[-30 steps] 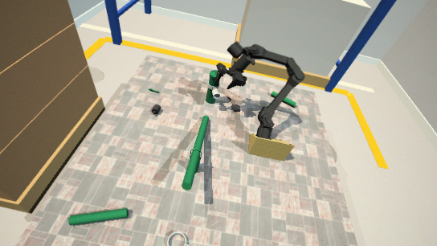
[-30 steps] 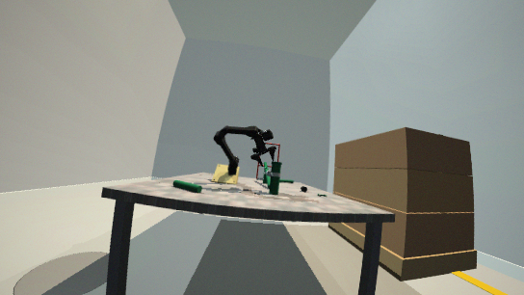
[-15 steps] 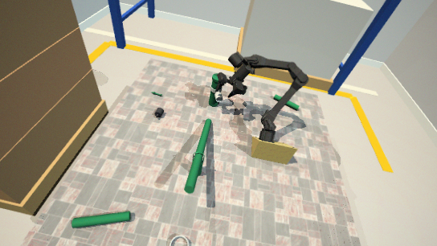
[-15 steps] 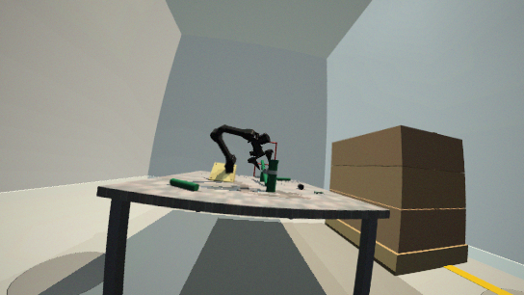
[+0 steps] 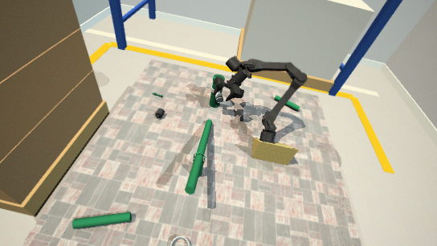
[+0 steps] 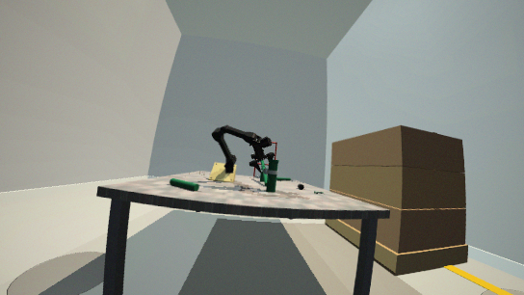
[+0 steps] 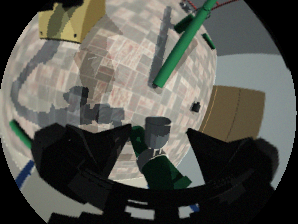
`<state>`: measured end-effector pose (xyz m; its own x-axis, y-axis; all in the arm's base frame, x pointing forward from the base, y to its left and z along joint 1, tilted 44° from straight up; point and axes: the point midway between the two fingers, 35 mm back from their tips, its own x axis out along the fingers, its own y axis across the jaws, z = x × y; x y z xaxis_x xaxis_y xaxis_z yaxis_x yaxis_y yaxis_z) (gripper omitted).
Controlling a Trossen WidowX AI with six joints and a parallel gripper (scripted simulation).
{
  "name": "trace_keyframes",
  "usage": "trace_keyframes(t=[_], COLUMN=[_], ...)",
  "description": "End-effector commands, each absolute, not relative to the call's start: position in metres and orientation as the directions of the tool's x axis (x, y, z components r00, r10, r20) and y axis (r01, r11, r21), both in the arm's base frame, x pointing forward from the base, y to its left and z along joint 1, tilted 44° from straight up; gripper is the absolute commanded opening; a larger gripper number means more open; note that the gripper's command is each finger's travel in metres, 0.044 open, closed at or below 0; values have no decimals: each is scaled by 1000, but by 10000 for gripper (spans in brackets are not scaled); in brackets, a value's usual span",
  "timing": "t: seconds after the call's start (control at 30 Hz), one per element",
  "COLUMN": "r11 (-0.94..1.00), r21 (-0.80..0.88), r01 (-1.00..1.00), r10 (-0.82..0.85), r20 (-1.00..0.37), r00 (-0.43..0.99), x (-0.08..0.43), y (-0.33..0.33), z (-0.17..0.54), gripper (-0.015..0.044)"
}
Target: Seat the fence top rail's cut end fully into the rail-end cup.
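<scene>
The green big post [image 5: 214,103] [image 6: 273,183] [image 7: 166,171] stands upright, its pale brace band [image 6: 271,172] around its upper half. The grey rail-end cup [image 5: 219,97] [image 7: 158,132] hangs on the band, its mouth toward the rail side. The green top rail [image 5: 204,138] [image 7: 180,54] passes through the loop cap; its near end is outside the cup with a gap between. My gripper [image 5: 223,98] [image 7: 160,128] is open, its fingers on either side of the cup in the wrist view, clear of the rail. Whether a finger touches the cup or post cannot be told.
A green tube [image 5: 287,103] [image 6: 184,184] lies on the arm's far side, another tube [image 5: 102,220] at the front left. A small black part [image 5: 160,113] [image 7: 195,107] and a small green piece [image 5: 157,95] lie left of the post. A metal ring [image 5: 181,238] is at the front edge.
</scene>
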<state>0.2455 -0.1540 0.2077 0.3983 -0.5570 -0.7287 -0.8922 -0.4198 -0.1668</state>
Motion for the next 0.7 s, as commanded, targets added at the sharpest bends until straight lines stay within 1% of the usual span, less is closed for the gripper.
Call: trace_keyframes(t=[0.0, 0.67], r11=[-423, -423], r21=[-157, -157], r01=[-893, -892], r10=[-553, -554], r20=[-736, -734], r00=[391, 392], x=[247, 256], y=[-157, -174], z=[199, 176], gripper=[440, 440])
